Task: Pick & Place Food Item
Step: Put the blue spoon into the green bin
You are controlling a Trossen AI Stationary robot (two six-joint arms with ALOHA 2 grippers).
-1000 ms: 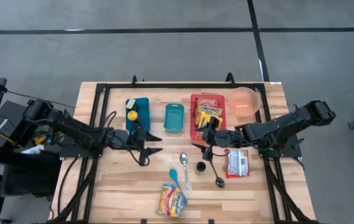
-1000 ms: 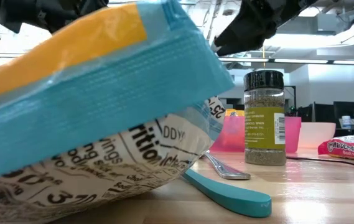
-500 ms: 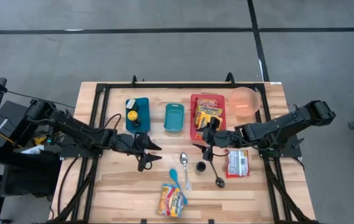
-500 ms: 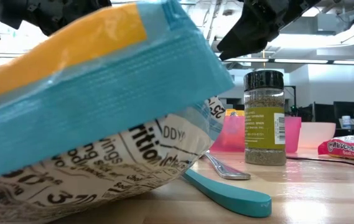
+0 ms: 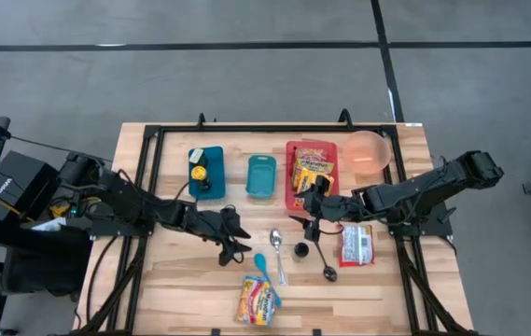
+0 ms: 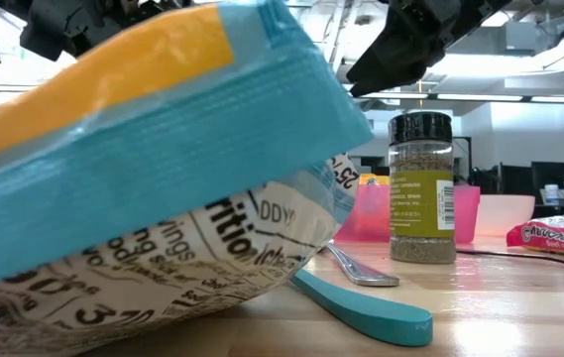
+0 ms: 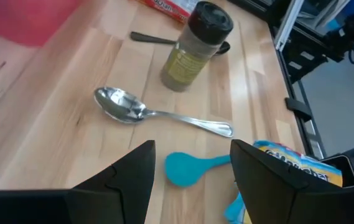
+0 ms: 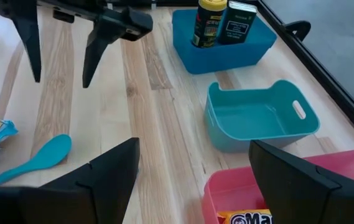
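Observation:
The food bag (image 5: 260, 301), yellow, blue and white, lies flat near the table's near edge and fills the foreground of the low view (image 6: 113, 198). My left gripper (image 5: 238, 244) is open and empty above the wood, left of a teal spoon (image 5: 259, 265). In the left wrist view (image 7: 192, 149) the teal spoon's bowl (image 7: 186, 169) shows between the fingers and the bag (image 7: 295, 171) beside them. My right gripper (image 5: 300, 224) is open and empty, hovering near the red bin (image 5: 310, 174); it also shows in its wrist view (image 8: 193, 144).
A metal spoon (image 5: 278, 252), a spice jar (image 5: 300, 249), a black spoon (image 5: 326, 266) and a red packet (image 5: 356, 245) lie mid-table. A blue bin (image 5: 206, 171), a teal bin (image 5: 261, 175) and a pink bowl (image 5: 370, 151) stand at the far side.
My left gripper has moved toward the table's right and near edges, coming closer to the teal spoon and the food bag. It has stayed open.

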